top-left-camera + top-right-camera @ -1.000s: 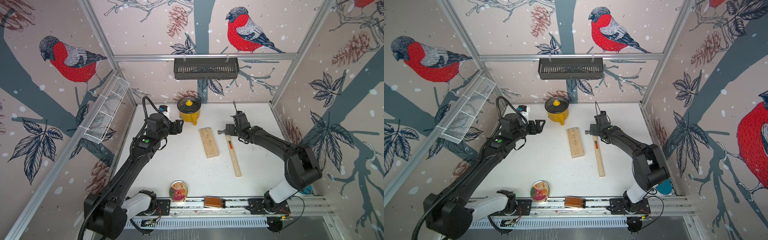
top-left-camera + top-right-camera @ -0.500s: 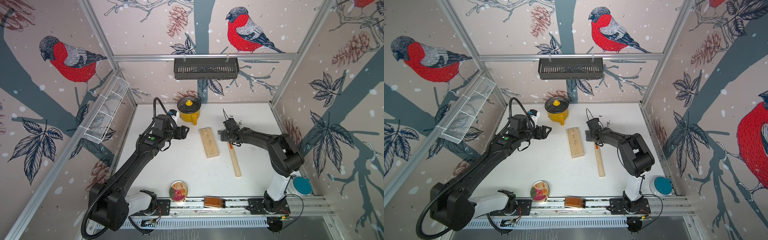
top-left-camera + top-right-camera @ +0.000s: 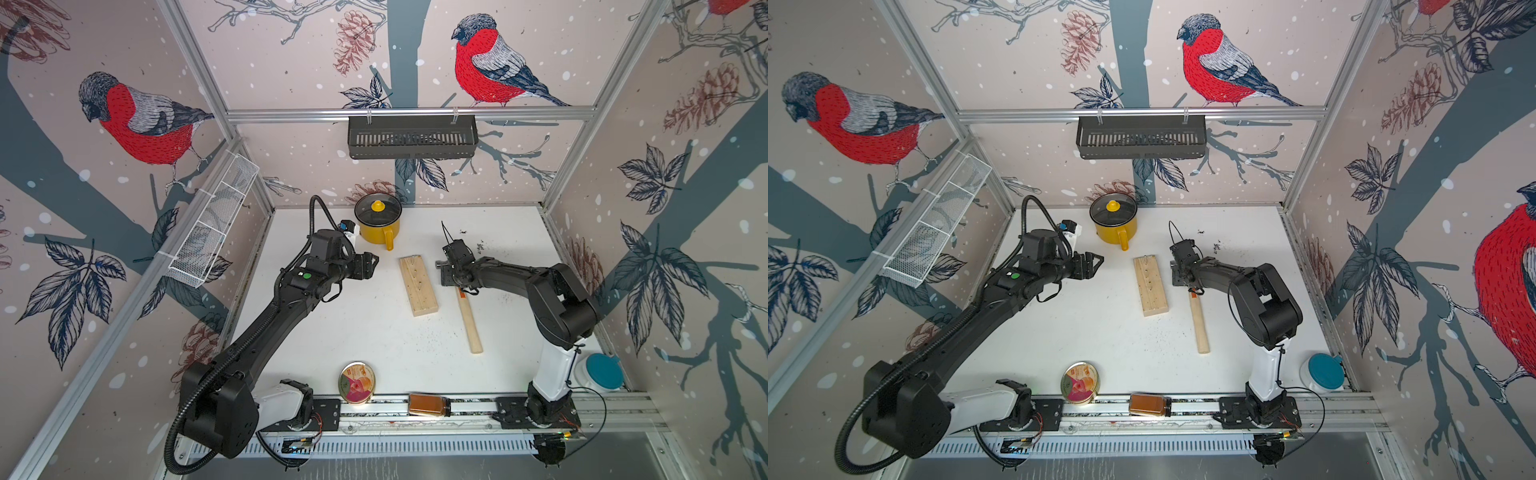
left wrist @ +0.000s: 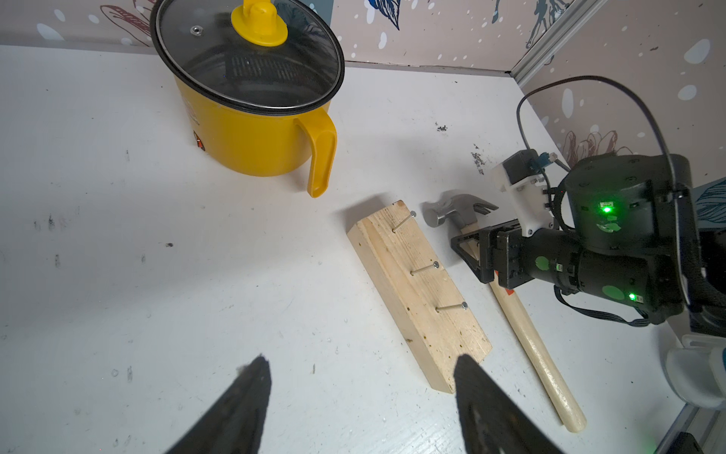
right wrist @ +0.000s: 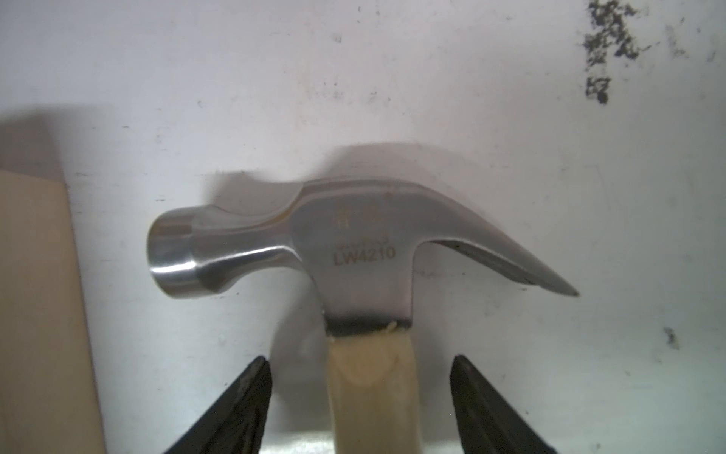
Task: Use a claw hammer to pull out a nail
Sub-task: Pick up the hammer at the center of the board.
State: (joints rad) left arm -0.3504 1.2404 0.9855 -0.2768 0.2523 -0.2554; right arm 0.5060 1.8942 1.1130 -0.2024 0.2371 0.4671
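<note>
Hammer: the claw hammer (image 3: 470, 320) lies flat on the desk (image 3: 374, 340), right of centre in a top view, just beside the wood block (image 3: 419, 286).
Long axis: the handle runs up the frame to the head, roughly parallel to the block. The striking face points at the block and the forked end points away.
Right claw (image 5: 361, 365): astride the handle just under the head, jaws apart with a gap on each side, gripping nothing.
Left claw (image 4: 361, 365): wide and empty, left of the block, well apart from the hammer.
Nearer arm: the right.
</note>
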